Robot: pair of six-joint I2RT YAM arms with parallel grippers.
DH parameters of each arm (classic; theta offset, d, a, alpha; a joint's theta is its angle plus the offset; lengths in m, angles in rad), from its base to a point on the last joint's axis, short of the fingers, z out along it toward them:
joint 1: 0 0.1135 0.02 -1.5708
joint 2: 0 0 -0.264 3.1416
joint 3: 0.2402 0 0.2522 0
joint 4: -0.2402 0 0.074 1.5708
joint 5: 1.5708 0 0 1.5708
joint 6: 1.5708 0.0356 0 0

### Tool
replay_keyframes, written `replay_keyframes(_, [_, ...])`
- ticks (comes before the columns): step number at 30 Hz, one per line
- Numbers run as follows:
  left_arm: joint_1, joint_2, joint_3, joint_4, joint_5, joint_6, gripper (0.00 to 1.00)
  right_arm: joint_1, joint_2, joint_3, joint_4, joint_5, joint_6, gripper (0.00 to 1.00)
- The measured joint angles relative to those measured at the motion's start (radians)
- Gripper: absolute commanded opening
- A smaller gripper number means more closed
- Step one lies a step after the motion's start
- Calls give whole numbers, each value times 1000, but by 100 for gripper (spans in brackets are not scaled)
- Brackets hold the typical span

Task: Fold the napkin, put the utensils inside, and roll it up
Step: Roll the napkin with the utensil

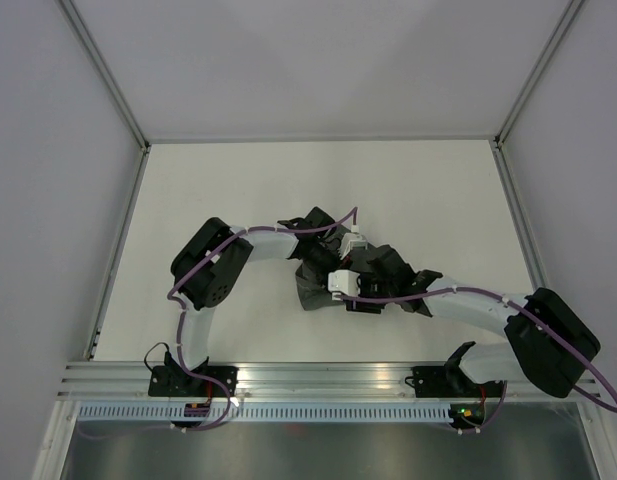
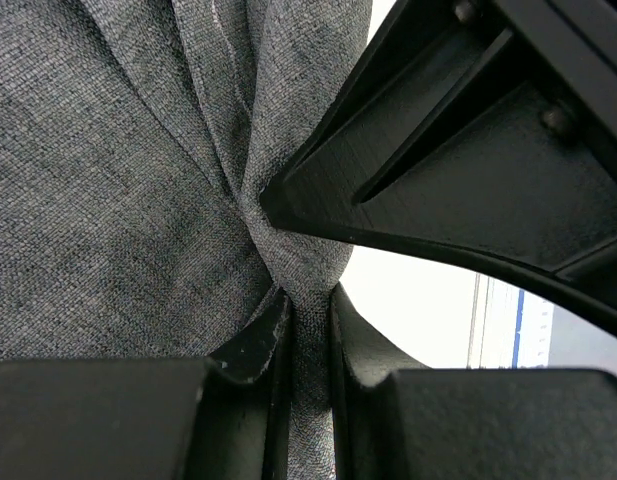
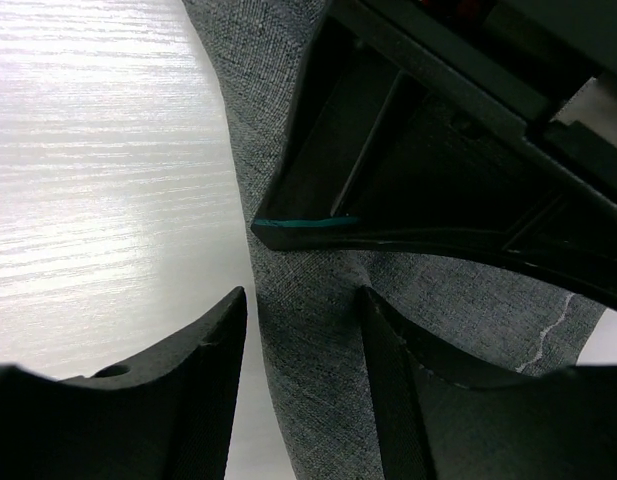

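The dark grey napkin [image 1: 310, 296] lies bunched up under both wrists in the middle of the table. In the left wrist view my left gripper [image 2: 308, 305] is shut on a gathered fold of the napkin [image 2: 118, 170], the cloth squeezed between both pads. A black finger of the other gripper [image 2: 488, 160] looms close at the upper right. In the right wrist view my right gripper [image 3: 303, 310] is open and straddles a ridge of the napkin [image 3: 318, 400] without pinching it, with a finger of the left gripper [image 3: 428, 190] just ahead. The utensils are hidden.
The white table [image 1: 408, 200] surrounds the cloth. Grey enclosure walls stand on three sides, with metal posts at the back corners. An aluminium rail [image 1: 318, 375] carrying both arm bases runs along the near edge.
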Motion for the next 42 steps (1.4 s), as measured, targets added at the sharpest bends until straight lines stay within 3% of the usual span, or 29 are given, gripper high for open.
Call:
replay_keyframes(11, [7,6,0,4,14,-6,2,15,42,-7,46,32,-13,53])
replay_keyframes(14, [11,8,0,3,23,-7,2,16,53,-7,63,31,-13,47])
replay_keyframes(16, [14,8,0,1,24,-7,4,19,56,-7,66,32,-13,32])
replay_keyframes(23, [26,9,0,-2,24,-15,26,22,73,6,57,30,-33,13])
replay_keyframes(28, [45,8,0,-8,25,-42,41,21,106,42,33,21,-35,11])
replay_keyframes(34, [105,8,0,-16,51,-111,49,19,123,55,31,13,-35,9])
replay_keyframes(42, [155,-54,-14,58,-1,-238,50,-15,148,97,-24,-35,-35,9])
